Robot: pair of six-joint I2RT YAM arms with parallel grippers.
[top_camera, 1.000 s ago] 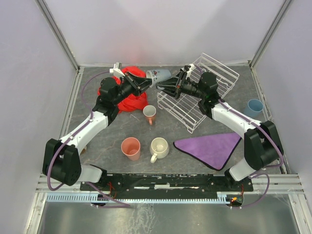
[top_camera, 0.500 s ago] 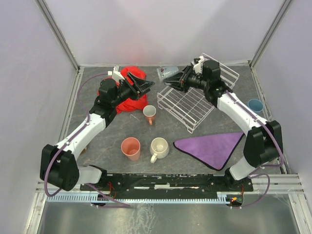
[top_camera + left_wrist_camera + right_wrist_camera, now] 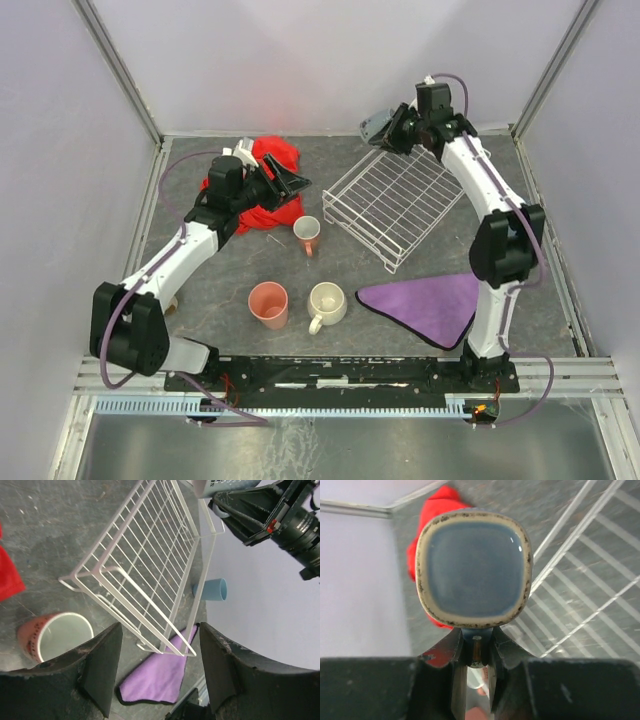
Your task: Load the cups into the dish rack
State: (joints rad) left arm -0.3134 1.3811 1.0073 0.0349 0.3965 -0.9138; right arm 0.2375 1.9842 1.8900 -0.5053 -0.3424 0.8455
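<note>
Grey speckled tabletop [image 3: 220, 300] carries, from the left, a crumpled red cloth [image 3: 262, 195] with the left gripper [image 3: 290, 182] over it, jaws spread and empty, then a salmon-pink tumbler [image 3: 268, 304], an orange-and-white mug [image 3: 307, 234] and a cream handled mug [image 3: 326, 302], all upright outside the white wire dish rack [image 3: 390, 205]. Nothing sits in the rack, so loading has barely begun: the right gripper [image 3: 395, 130] is clamped on a small grey-blue mug [image 3: 375, 126] held aloft by the rack's far corner, and a light-blue cup [image 3: 212, 589] stands on the table past its right side. Five cups show, one rack, and two cloths, the red one and a purple cloth [image 3: 430, 305].
</note>
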